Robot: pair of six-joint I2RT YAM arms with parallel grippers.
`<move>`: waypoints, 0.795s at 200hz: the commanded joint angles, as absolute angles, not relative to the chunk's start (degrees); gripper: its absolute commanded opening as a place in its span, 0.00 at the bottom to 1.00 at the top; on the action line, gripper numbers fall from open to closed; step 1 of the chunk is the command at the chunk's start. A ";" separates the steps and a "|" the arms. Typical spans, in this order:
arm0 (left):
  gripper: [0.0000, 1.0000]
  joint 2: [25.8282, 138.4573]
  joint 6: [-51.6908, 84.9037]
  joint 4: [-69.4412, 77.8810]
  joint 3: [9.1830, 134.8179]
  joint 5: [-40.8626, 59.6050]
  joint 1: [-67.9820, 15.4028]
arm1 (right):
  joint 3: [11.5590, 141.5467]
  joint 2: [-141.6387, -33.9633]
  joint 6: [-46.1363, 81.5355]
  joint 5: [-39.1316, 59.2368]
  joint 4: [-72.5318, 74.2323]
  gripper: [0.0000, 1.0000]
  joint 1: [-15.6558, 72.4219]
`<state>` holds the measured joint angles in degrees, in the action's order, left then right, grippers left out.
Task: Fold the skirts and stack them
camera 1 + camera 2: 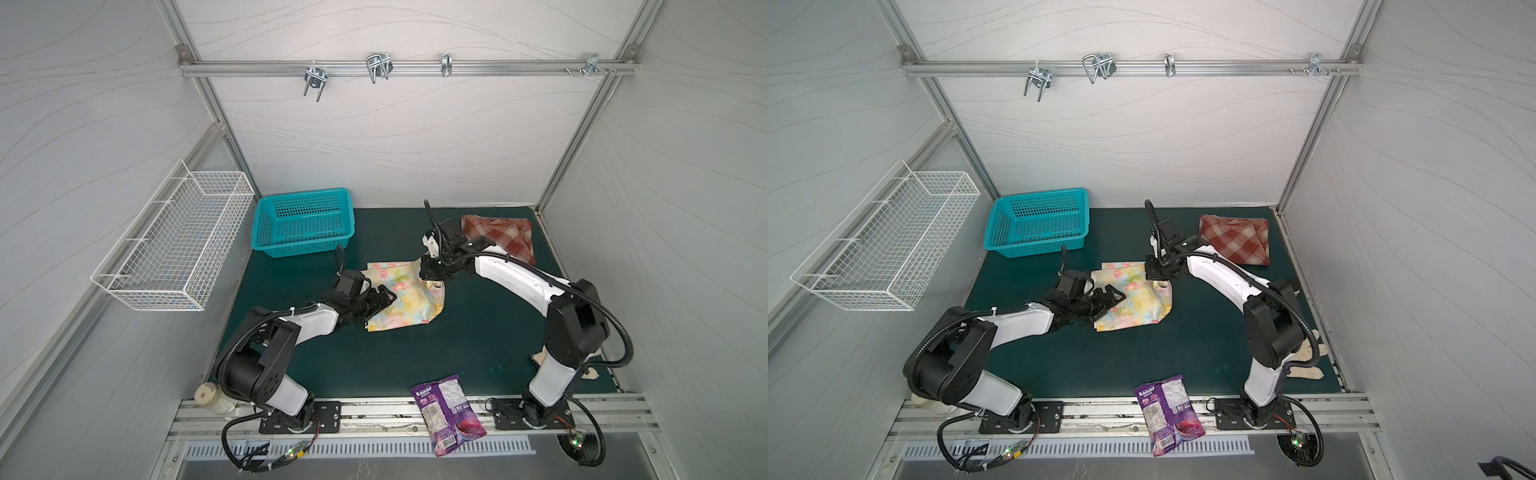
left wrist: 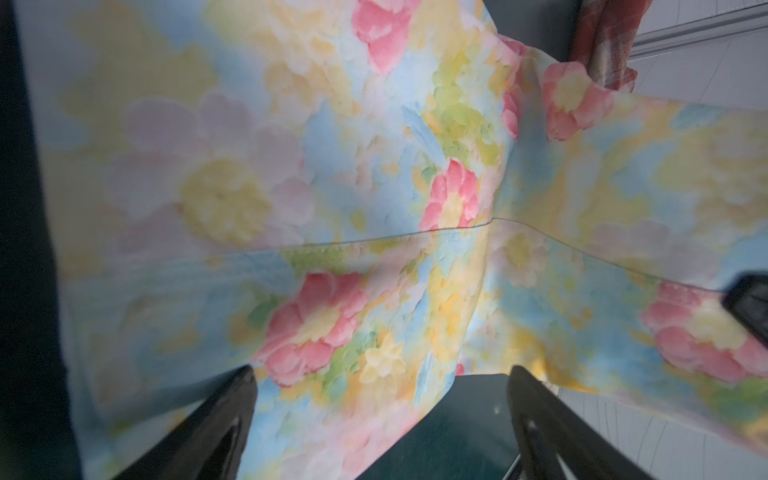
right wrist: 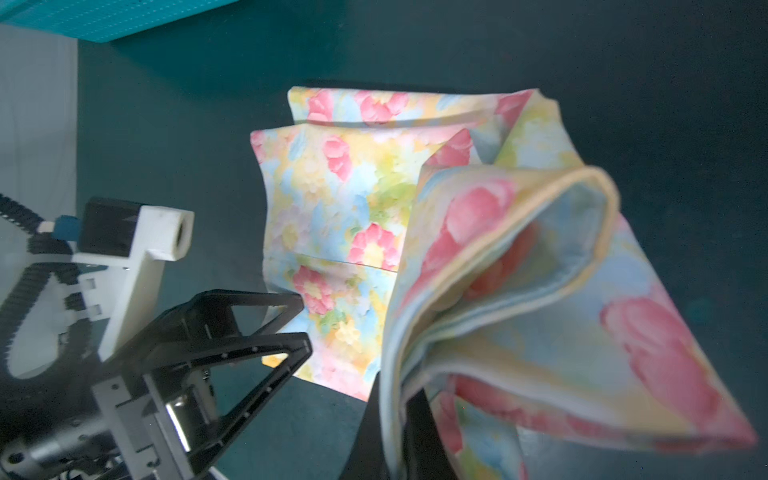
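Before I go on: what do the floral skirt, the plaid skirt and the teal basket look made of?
Floral skirt: thin, smooth woven cloth, matte, perhaps cotton or polyester; it drapes in soft folds and shows a stitched hem.
Plaid skirt: thicker-looking woven cloth, perhaps flannel; its folds sit bulky.
Teal basket: rigid moulded plastic, faintly shiny, walls pierced by a grid of holes.

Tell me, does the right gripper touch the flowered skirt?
Touching. The right wrist view shows the right gripper shut on a raised fold of the flowered skirt.
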<state>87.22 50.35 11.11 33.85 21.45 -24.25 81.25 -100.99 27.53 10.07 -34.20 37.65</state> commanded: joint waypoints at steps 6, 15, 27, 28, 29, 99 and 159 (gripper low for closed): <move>0.95 88.79 48.92 6.97 32.17 19.69 -23.91 | 83.01 -102.95 32.47 15.34 -29.48 0.00 39.15; 0.95 88.51 48.74 6.70 32.08 19.52 -23.91 | 83.22 -103.72 33.55 16.14 -28.53 0.00 39.50; 0.95 88.35 48.56 6.58 32.10 19.34 -23.91 | 83.08 -104.64 35.23 17.39 -26.72 0.00 39.85; 0.95 88.34 48.54 6.59 32.14 19.34 -23.91 | 83.07 -104.66 35.32 17.53 -26.50 0.00 39.92; 0.95 88.34 48.48 6.59 32.15 19.29 -23.95 | 83.06 -104.76 35.50 17.60 -26.30 0.00 39.91; 0.95 88.74 48.52 8.47 31.40 20.47 -23.93 | 81.06 -109.25 45.45 23.63 -14.46 0.00 41.83; 0.95 89.86 48.44 9.45 31.28 20.76 -23.91 | 77.78 -114.40 51.26 28.18 -5.76 0.00 43.01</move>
